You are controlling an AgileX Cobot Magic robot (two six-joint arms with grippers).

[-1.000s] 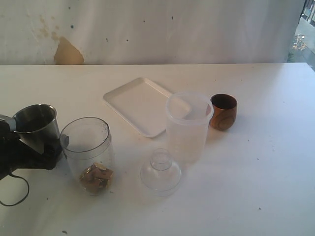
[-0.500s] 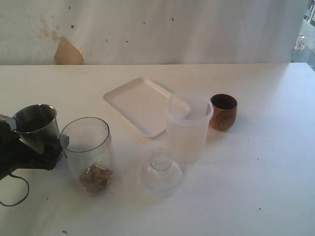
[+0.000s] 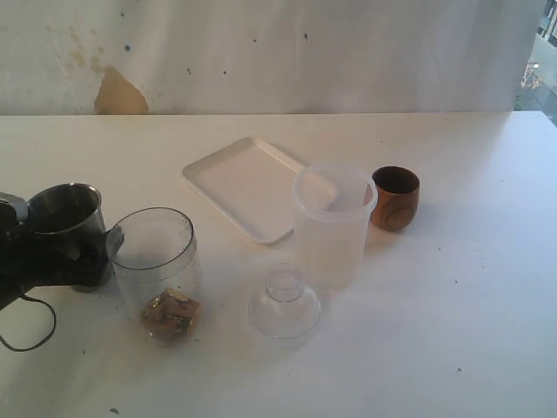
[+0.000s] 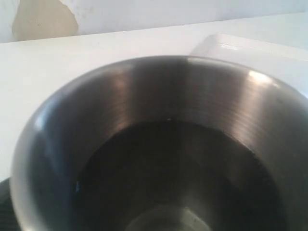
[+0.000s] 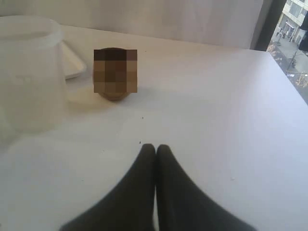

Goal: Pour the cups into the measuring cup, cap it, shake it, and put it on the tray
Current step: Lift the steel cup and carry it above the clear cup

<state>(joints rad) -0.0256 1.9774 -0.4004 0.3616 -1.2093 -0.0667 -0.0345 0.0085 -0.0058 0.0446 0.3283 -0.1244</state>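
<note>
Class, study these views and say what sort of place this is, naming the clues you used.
Probably a robot test bench in an upper-floor room: a bare white table before a stained white backdrop, props such as a steel tumbler and tray, and a street visible below outside.

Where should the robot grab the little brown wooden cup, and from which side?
Probably around its rounded middle. The wooden cup stands upright, mouth up, so a sideways hold should keep it level. Come across the table from its right in the exterior view; the frosted tub stands close on the other side. The right gripper is shut and must open first.
</note>
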